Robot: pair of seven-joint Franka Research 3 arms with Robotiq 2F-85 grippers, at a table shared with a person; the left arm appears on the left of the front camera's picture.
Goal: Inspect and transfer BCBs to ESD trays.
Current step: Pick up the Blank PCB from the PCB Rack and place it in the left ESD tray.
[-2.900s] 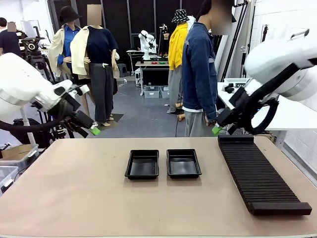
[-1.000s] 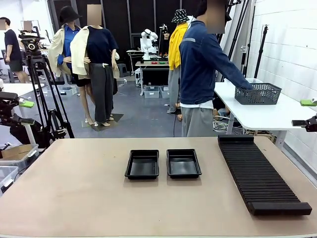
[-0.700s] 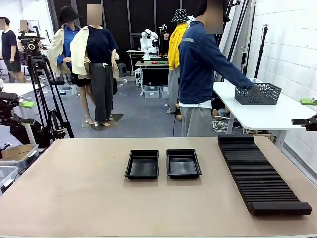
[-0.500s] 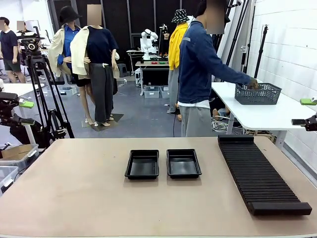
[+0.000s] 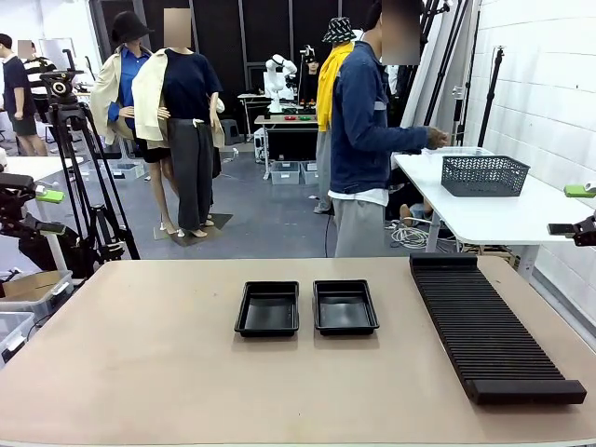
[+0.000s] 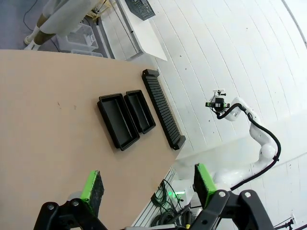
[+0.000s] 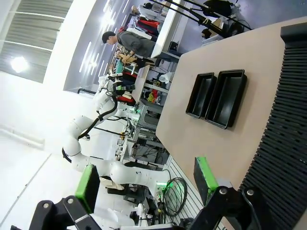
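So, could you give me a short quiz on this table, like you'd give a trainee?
1. True or false: the two trays are both empty.
2. Pick one: seen from the robot's side, the long ribbed rack lies A) left of the trays, B) right of the trays, C) across the trays.
3. In a word or two: how do the left hand and the right hand stand, open or shut?
Key: 1 true; 2 B; 3 both open, holding nothing.
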